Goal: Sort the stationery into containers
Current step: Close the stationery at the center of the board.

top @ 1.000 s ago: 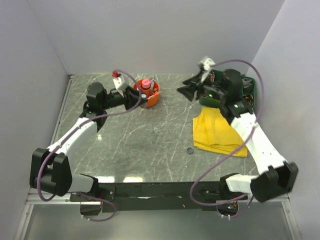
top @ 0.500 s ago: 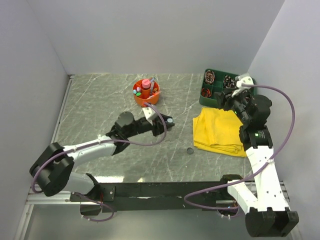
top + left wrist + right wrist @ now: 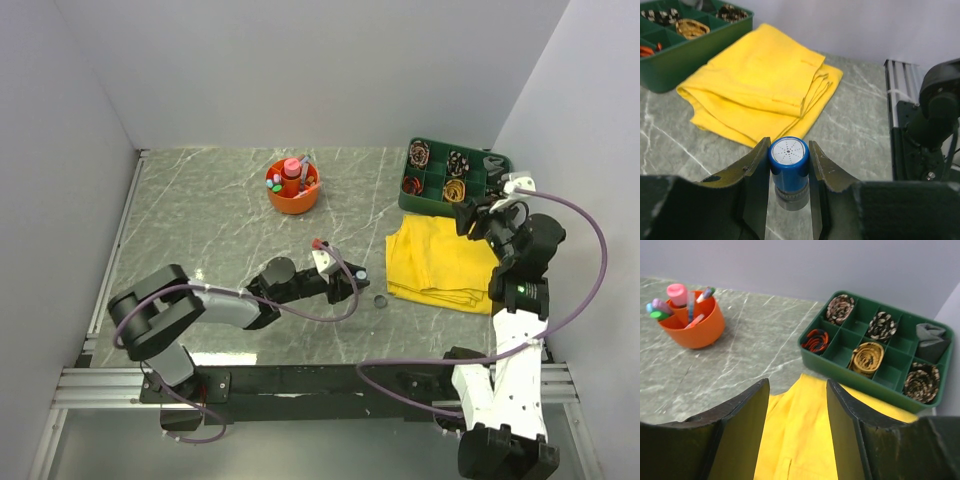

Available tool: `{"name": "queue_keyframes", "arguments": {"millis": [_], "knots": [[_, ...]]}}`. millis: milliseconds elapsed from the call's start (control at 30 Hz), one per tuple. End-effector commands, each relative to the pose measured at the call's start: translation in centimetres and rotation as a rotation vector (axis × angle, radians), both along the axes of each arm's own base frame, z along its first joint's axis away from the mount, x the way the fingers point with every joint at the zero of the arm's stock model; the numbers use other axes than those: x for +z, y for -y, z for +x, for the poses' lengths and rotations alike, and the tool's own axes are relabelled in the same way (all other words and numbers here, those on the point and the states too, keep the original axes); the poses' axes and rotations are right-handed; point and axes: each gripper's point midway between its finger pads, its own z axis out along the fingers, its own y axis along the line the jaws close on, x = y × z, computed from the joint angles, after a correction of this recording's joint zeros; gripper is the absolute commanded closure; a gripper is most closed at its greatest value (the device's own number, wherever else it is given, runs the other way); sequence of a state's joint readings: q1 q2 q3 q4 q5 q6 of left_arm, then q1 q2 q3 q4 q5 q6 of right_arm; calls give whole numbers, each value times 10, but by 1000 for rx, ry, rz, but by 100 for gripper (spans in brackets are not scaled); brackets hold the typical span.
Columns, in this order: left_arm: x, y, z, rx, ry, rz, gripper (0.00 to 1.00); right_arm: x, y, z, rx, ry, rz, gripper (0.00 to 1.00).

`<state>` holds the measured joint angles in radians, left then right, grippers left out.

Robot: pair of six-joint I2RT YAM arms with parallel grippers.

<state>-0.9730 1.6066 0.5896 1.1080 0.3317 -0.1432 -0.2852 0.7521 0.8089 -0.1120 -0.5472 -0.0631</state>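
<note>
My left gripper [image 3: 788,145] is shut on a blue cap [image 3: 788,161] with a white dotted top, held low over the marble table just left of the yellow cloth. From above, the left gripper [image 3: 352,275] lies near the front middle, and a dark disc [image 3: 380,300] rests on the table beside it. The right gripper [image 3: 797,385] is open over the cloth with nothing between its fingers. The orange organiser [image 3: 293,187] holds a pink tube [image 3: 676,292] and several pens. The green tray [image 3: 430,195] stands at the back right with coiled items in its cells.
A folded yellow cloth [image 3: 435,262] lies in front of the green tray [image 3: 875,375], under the right gripper [image 3: 468,217]. Grey walls close in the left, back and right sides. A metal rail [image 3: 897,100] runs along the near edge by the arm bases.
The left arm has swung from the orange organiser down to the front middle, low over the table. The right arm has drawn back from the table's middle to the right side, over the cloth.
</note>
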Motion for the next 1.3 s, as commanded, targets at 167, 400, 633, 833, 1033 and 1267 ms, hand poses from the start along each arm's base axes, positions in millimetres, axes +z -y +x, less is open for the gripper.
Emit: {"name": "queue_keyframes", "arguments": {"millis": [167, 400, 633, 833, 1033, 1267], "knots": [[-6, 34, -14, -78, 91, -71, 99, 10, -7, -16, 39, 64, 13, 43], [-26, 51, -24, -106, 97, -63, 99, 11, -7, -29, 22, 71, 6, 43], [-30, 65, -24, -110, 109, -80, 99, 6, -9, -34, 27, 66, 11, 43], [-31, 69, -17, -84, 136, -114, 99, 6, -11, -32, 39, 70, 20, 43], [-36, 79, -7, -62, 138, -114, 99, 7, -12, -29, 51, 74, 25, 43], [-16, 83, -3, -53, 158, -180, 99, 8, -14, -30, 63, 75, 20, 43]]}}
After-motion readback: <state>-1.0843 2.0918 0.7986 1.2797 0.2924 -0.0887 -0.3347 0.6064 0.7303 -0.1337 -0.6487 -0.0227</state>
